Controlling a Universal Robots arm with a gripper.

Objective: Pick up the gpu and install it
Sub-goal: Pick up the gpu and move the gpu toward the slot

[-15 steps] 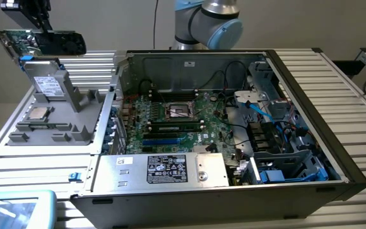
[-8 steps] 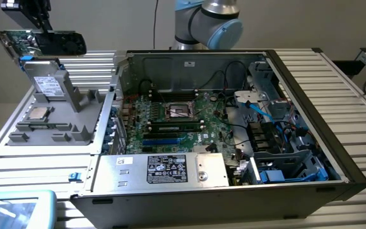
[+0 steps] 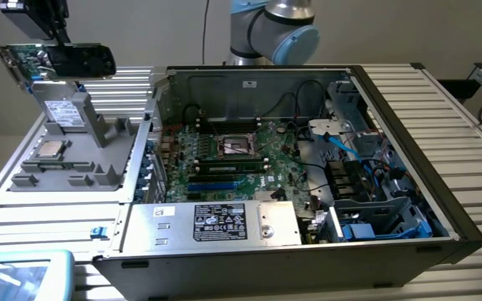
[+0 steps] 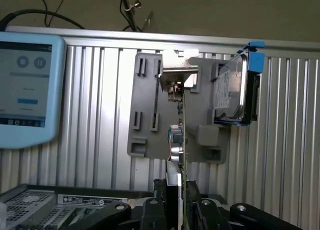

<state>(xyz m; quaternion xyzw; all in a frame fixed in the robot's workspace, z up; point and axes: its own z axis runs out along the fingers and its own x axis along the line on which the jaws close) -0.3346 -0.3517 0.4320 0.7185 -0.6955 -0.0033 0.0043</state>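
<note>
**Exterior view, left to right.** Over the far corner of the tabletop (image 3: 467,125), on the exterior view's left, my gripper (image 3: 59,39) pinches the gpu (image 3: 75,59) from above, fingers pressed onto the card. The card hangs in the air with its silver bracket end toward the exterior view's left. It is clear of everything beneath, which I judge lets it travel without snagging.

Below it, the grey fixture (image 3: 65,147) lies along the tabletop's edge on that same side. Its moulded pockets give each part a known seat:
- one hard drive (image 3: 61,113), standing on edge
- one CPU chip (image 3: 50,148), lying flat

At the near corner sits one tablet (image 3: 10,276).

From centre to right, one open computer case (image 3: 224,232) lies on its side, so its single motherboard (image 3: 224,157) faces upward for access from above.

**Wrist view.** The gpu (image 4: 182,125) is seen edge-on between my two fingers (image 4: 150,210), above the fixture (image 4: 145,115).

**Count.** One card, in one gripper. The pickup looks done; the card is not yet in the case.
</note>
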